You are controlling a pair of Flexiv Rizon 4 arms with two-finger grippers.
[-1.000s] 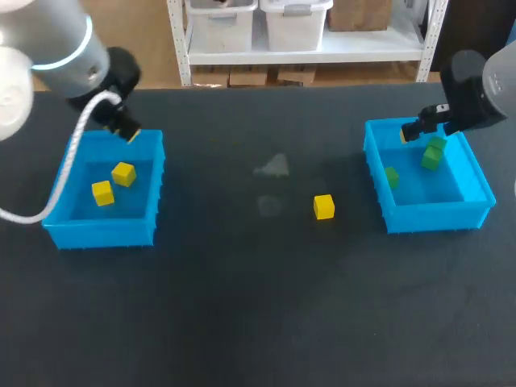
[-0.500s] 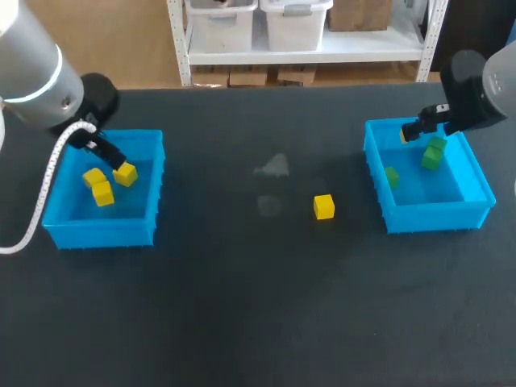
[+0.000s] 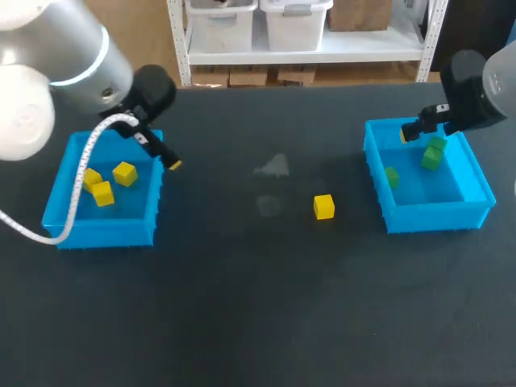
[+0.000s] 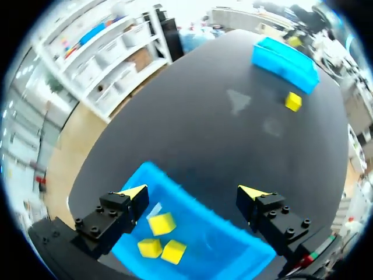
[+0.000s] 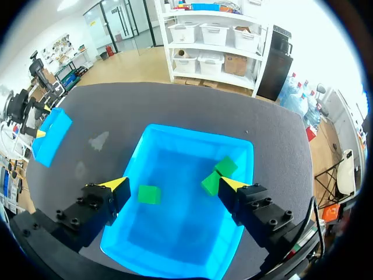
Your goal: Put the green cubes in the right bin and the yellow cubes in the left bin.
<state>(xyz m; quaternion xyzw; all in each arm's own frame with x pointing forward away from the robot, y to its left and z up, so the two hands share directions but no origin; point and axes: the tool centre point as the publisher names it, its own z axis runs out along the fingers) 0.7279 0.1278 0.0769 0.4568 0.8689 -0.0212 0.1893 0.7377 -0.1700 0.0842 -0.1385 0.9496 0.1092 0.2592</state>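
Head view first. Half a second ago the left gripper (image 3: 171,163) was down inside the left bin (image 3: 105,232). Now it has come up and out, just past the bin's right wall. A second ago that bin had two cubes in it. Now it has three yellow cubes (image 3: 91,178) (image 3: 102,193) (image 3: 124,172). So I think one more cube has been dropped off and this arm is free to fetch the next one. One lone yellow cube (image 3: 323,206) sits on the table (image 3: 242,314) between the two bins, touching nothing. It looks like the last thing left to move. The right gripper (image 3: 405,134) has not moved. It hangs over the back part of the right bin (image 3: 427,218), where the green cubes (image 3: 391,176) lie.

Left wrist view. The left gripper's fingers are spread wide with nothing between them. The left bin is under it, and the three yellow cubes are bunched near one finger. The lone yellow cube is far ahead, near the right bin.

Right wrist view. The right gripper's fingers are spread wide too and hold nothing. Under it, in the right bin, I count three green cubes: one by itself and two touching. Every green cube I can see is in that bin.
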